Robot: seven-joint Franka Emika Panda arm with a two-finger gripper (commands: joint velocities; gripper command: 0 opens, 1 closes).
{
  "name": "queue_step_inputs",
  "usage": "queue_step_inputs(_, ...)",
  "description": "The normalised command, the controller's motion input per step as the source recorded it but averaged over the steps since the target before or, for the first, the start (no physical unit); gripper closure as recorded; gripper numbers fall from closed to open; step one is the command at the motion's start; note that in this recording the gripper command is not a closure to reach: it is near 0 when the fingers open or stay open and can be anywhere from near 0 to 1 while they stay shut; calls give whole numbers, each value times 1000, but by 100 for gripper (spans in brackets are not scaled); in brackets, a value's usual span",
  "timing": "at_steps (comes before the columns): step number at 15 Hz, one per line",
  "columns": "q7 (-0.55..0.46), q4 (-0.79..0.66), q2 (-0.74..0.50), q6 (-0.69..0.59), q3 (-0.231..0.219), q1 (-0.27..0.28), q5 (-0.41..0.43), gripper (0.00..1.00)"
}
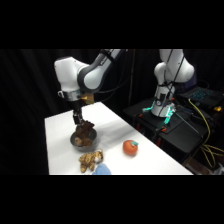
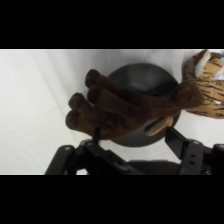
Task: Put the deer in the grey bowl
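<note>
The deer (image 1: 86, 131), a dark reddish-brown plush, rests on the grey bowl (image 1: 80, 144) near the table's left side, sticking up above its rim. In the wrist view the deer (image 2: 125, 112) lies across the round grey bowl (image 2: 145, 77), covering its middle. My gripper (image 1: 77, 120) hangs just above and left of the deer. In the wrist view the gripper (image 2: 134, 134) stands open, its two fingers wide apart on either side of the deer's lower edge. The bowl's bottom is partly hidden by the plush.
A tan-and-brown striped plush toy (image 1: 90, 160) lies just in front of the bowl, and shows beside it (image 2: 207, 85) in the wrist view. A blue object (image 1: 102, 170) sits at the table's front edge. A round orange-red fruit toy (image 1: 131, 147) sits to the right.
</note>
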Motion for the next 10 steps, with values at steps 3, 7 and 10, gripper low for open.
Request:
queue_step_inputs(3, -82, 73, -404, -470, -41, 6, -48, 0)
queue_step_inputs(7, -109, 154, -436, -626, -19, -25, -4, 0)
queue_step_inputs(10, -115, 158, -264, -442, -8, -29, -11, 0)
